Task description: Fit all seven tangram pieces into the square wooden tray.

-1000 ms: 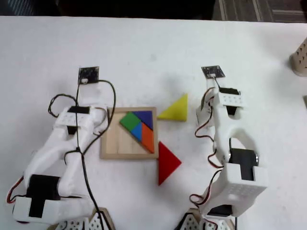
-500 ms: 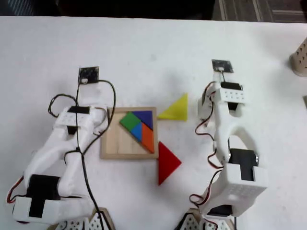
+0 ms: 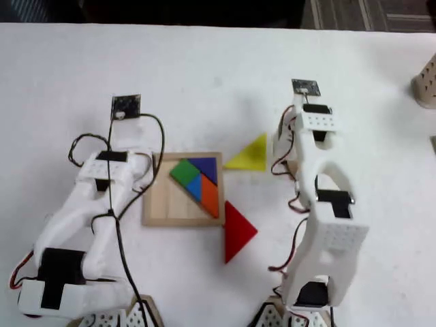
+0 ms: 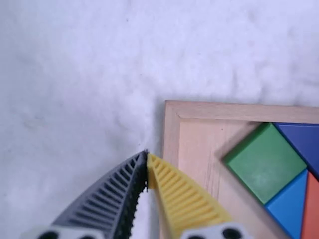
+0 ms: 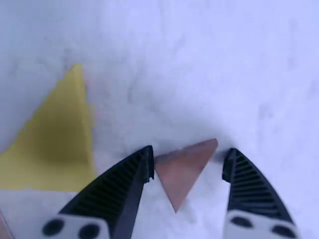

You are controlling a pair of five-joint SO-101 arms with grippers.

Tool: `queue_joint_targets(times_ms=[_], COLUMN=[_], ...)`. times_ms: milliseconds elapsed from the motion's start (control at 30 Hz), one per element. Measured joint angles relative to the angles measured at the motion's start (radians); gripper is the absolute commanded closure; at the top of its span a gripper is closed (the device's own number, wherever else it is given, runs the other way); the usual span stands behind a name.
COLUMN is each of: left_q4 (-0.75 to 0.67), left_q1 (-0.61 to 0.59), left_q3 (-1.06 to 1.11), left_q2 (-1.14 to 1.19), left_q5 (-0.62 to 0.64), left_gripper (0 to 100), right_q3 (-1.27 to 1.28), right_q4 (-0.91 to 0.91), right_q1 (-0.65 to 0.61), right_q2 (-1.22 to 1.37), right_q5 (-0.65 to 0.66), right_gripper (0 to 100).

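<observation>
Right gripper [image 5: 190, 152] stood open when I checked, its two dark fingers set on either side of a small brown triangle [image 5: 184, 172] lying flat on the white counter [image 5: 199, 59]. I could not tell whether they touched it. Just beside it lay the yellow triangle [image 5: 60, 139], near the far right corner of the tray [image 3: 160, 204]. Left gripper [image 4: 146, 162] was closed on nothing, with its tips together at the tray's far left corner. Inside the tray, toward its right side, I saw a green square [image 3: 182, 172], a dark blue triangle [image 3: 204, 167], a lighter blue piece [image 3: 194, 187] and an orange piece [image 3: 210, 194]. The red triangle [image 3: 237, 231] lay on the counter just beside the tray's right edge.
</observation>
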Motion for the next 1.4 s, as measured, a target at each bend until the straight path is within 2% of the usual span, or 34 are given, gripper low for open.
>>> queue_joint_targets(times_ms=[200, 367, 500, 800, 1100, 1300, 1400], left_q4=[0.000, 0.000, 0.000, 0.000, 0.000, 0.000, -0.009], left_q1=[0.000, -0.017, -0.018, -0.018, -0.018, -0.023, -0.068], left_q3=[0.000, 0.000, 0.000, 0.000, 0.000, 0.000, 0.000], left_q2=[0.000, 0.000, 0.000, 0.000, 0.000, 0.000, 0.000], left_q5=[0.000, 0.000, 0.000, 0.000, 0.000, 0.000, -0.002], left_gripper=[98, 98, 98, 98, 98, 98, 98], right_q3=[-0.127, -0.146, -0.149, -0.149, -0.144, -0.144, -0.144], right_q4=[0.095, 0.120, 0.120, 0.123, 0.199, 0.233, 0.233], right_q1=[-0.003, 0.008, 0.025, 0.029, 0.020, -0.014, -0.052], right_q2=[0.098, 0.103, 0.103, 0.103, 0.025, 0.008, -0.012], right_q5=[-0.002, -0.002, -0.002, -0.002, 0.000, 0.000, 0.000], right_gripper=[78.4, 89.9, 93.6, 94.3, 94.3, 94.0, 93.9])
